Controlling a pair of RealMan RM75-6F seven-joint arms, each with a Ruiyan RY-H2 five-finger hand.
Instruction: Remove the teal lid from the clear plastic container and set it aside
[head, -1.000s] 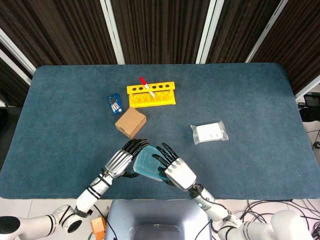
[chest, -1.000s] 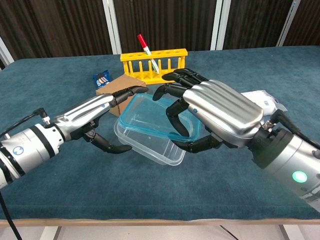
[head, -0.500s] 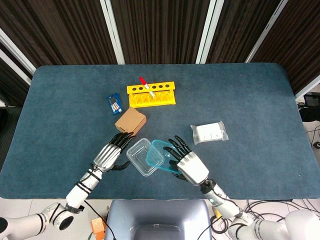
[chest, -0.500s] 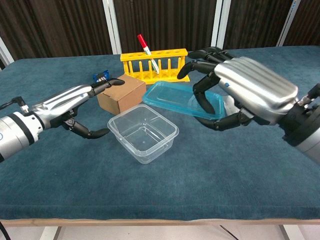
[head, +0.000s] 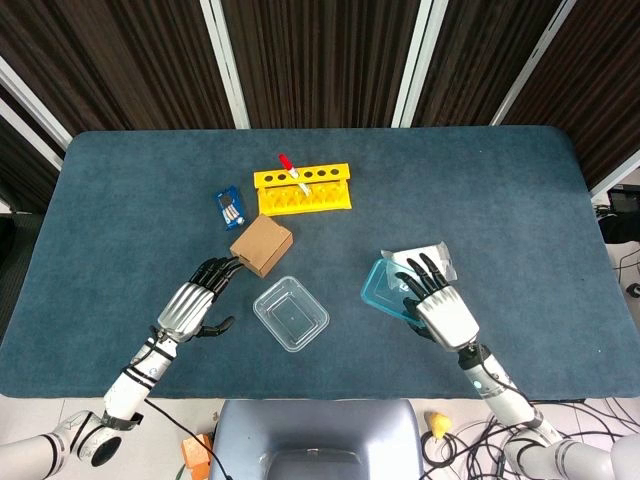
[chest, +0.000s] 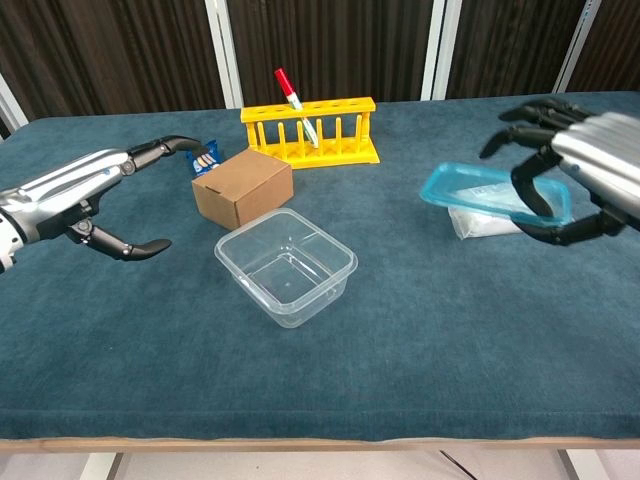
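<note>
The clear plastic container (head: 291, 314) (chest: 286, 265) sits uncovered near the front middle of the table. My right hand (head: 436, 302) (chest: 580, 170) holds the teal lid (head: 384, 287) (chest: 480, 194) off to the right, lifted and tilted over the white packet (head: 422, 260) (chest: 478, 221). My left hand (head: 192, 302) (chest: 85, 190) hovers left of the container with its fingers spread, holding nothing and touching nothing.
A brown cardboard box (head: 262, 245) (chest: 242, 187) stands just behind the container. Further back are a yellow tube rack (head: 303, 188) (chest: 310, 130) with a red-capped tube and a small blue packet (head: 229, 208) (chest: 205, 157).
My right hand lifted the teal lid off the container and carried it right, over the white packet. My left hand let go of the container and drew back left.
</note>
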